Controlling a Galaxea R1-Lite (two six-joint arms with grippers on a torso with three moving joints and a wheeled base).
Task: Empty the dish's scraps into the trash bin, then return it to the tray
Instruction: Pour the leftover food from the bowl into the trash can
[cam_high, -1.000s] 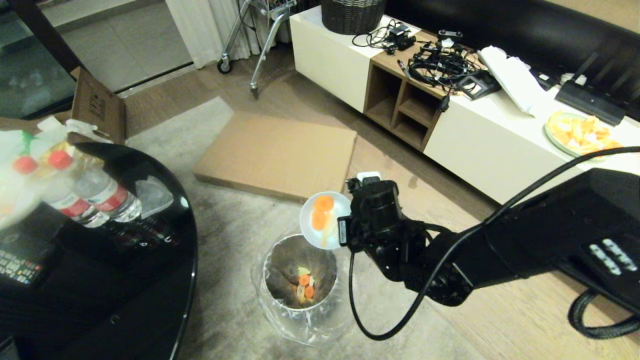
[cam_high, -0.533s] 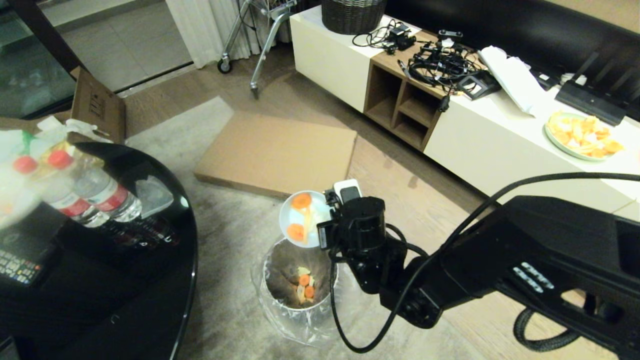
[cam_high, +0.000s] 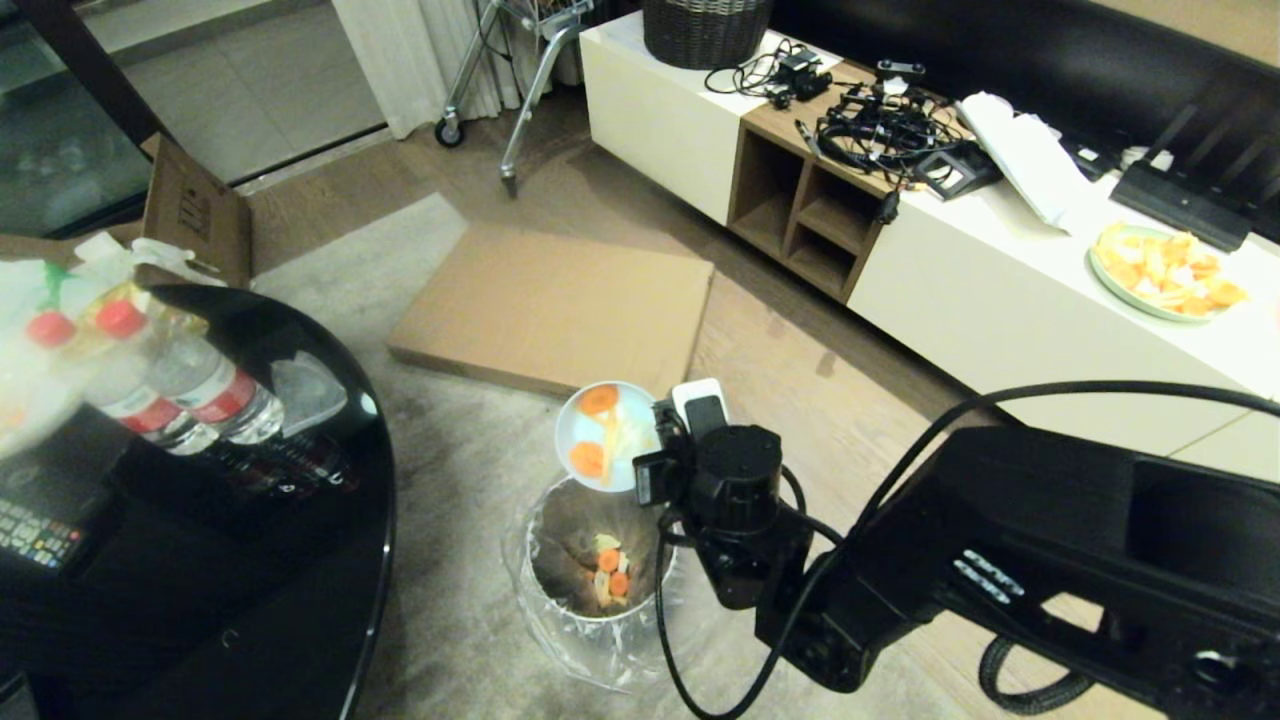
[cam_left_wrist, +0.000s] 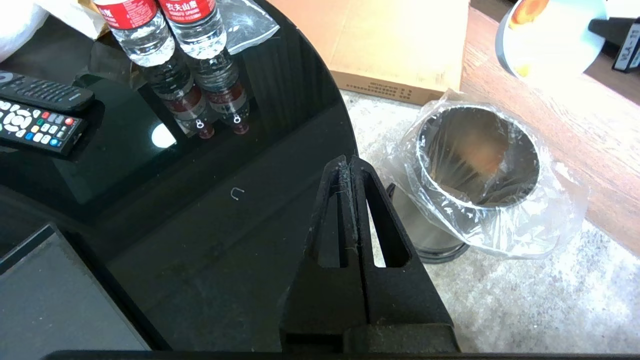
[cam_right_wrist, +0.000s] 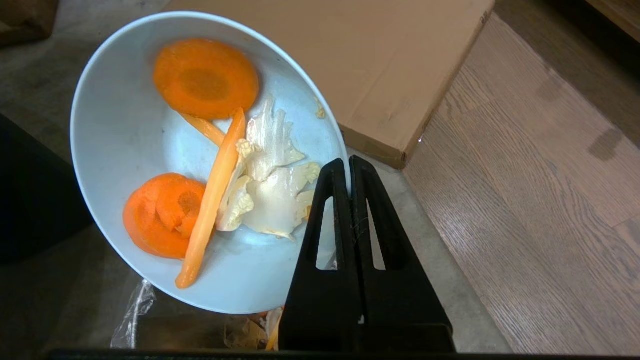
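**Tilted bowl held over bin**

Small round pale blue-white bowl (cam_high: 604, 438) hangs tilted above the far rim of the round silvery metal bin with crinkly clear liner (cam_high: 598, 560); open rug around the bin, glossy black table edge (cam_high: 385, 560) near its left. Right gripper (cam_right_wrist: 349, 172) is clamped on the bowl's rim. Orange carrot slices and pale leafy bits (cam_right_wrist: 220, 185) cling inside. Left gripper (cam_left_wrist: 349, 165) is closed, empty, above the table edge.

One dish (cam_right_wrist: 130, 150) carries two round carrot slices (cam_right_wrist: 206, 78), two carrot strips (cam_right_wrist: 212, 200) and several pale cabbage bits (cam_right_wrist: 272, 185). One trash bin (cam_high: 560, 600). Two water bottles (cam_left_wrist: 167, 30), two remote controls (cam_left_wrist: 35, 107), one wicker basket (cam_high: 705, 30).
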